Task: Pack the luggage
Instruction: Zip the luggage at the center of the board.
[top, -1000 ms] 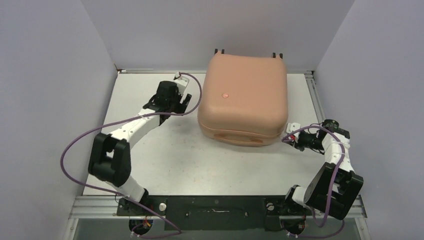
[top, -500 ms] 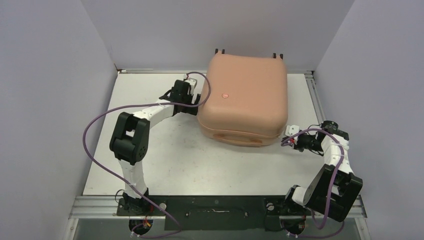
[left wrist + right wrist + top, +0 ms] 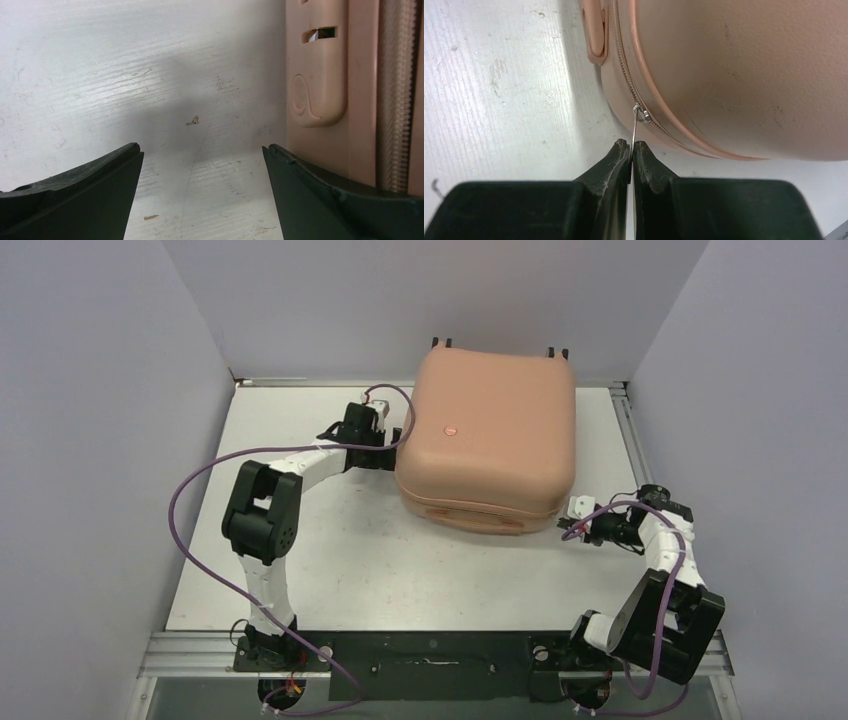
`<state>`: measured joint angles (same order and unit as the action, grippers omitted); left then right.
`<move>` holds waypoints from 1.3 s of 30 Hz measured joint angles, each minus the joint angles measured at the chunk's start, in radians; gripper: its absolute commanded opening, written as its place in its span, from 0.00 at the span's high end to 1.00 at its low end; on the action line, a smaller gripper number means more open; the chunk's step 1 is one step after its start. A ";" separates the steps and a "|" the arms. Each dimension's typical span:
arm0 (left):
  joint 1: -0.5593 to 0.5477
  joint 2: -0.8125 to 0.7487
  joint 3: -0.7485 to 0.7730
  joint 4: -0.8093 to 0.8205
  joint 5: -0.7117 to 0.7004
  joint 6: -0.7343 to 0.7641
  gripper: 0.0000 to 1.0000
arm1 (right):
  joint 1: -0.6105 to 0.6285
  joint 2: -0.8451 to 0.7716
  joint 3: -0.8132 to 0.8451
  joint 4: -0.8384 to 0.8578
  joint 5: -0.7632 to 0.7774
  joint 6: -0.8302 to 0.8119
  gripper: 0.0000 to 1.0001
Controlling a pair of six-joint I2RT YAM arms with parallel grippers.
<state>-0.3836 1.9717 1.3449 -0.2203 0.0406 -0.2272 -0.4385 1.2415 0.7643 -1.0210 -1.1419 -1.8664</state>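
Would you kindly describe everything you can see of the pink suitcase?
The luggage is a peach-pink hard-shell suitcase with rounded corners, lying flat and closed on the white table. A small red logo marks its lid, black wheels poke out at the far side, and a zip runs round its seam. The right gripper pinches the metal zip pull at its near right corner; the left gripper stands open beside its left side.

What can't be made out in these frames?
- Contents of the luggage: closed shell hides them, every view.
- The zipper past the pull tab held by the right gripper: right wrist view, curves behind the shell.
- Whether the left gripper touches the luggage wall: left wrist view, its finger covers the gap.
- The red logo: top view, too small to read.
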 measured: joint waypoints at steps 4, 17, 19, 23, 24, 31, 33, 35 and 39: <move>-0.008 0.000 -0.002 0.000 -0.005 -0.017 0.04 | 0.016 -0.015 -0.026 0.021 0.000 -0.005 0.95; -0.030 0.000 -0.003 0.006 -0.025 -0.035 0.04 | 0.083 -0.103 -0.059 0.126 0.043 0.291 0.95; -0.038 -0.002 -0.006 0.007 -0.025 -0.040 0.04 | 0.097 -0.134 -0.068 0.153 0.053 0.369 0.95; -0.061 -0.006 -0.014 0.008 -0.027 -0.058 0.04 | 0.077 -0.185 -0.074 0.204 0.066 0.497 0.95; -0.069 -0.007 -0.018 0.011 -0.024 -0.064 0.04 | 0.061 -0.185 -0.074 0.211 0.067 0.506 0.95; -0.131 -0.008 -0.048 0.039 0.003 -0.139 0.04 | -0.131 0.031 0.061 0.090 0.010 0.318 0.95; -0.156 -0.008 -0.056 0.039 0.012 -0.159 0.04 | -0.183 0.106 0.111 0.023 -0.008 0.190 0.95; -0.174 -0.008 -0.061 0.037 0.028 -0.172 0.04 | -0.230 0.165 0.147 -0.045 -0.028 0.041 0.95; -0.195 -0.006 -0.061 0.032 0.037 -0.188 0.04 | -0.271 0.166 0.140 -0.092 -0.036 -0.117 0.95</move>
<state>-0.5785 1.9659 1.2835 -0.1883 0.0780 -0.4152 -0.7097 1.4078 0.9043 -1.1130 -1.1782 -1.9835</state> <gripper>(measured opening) 0.959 0.062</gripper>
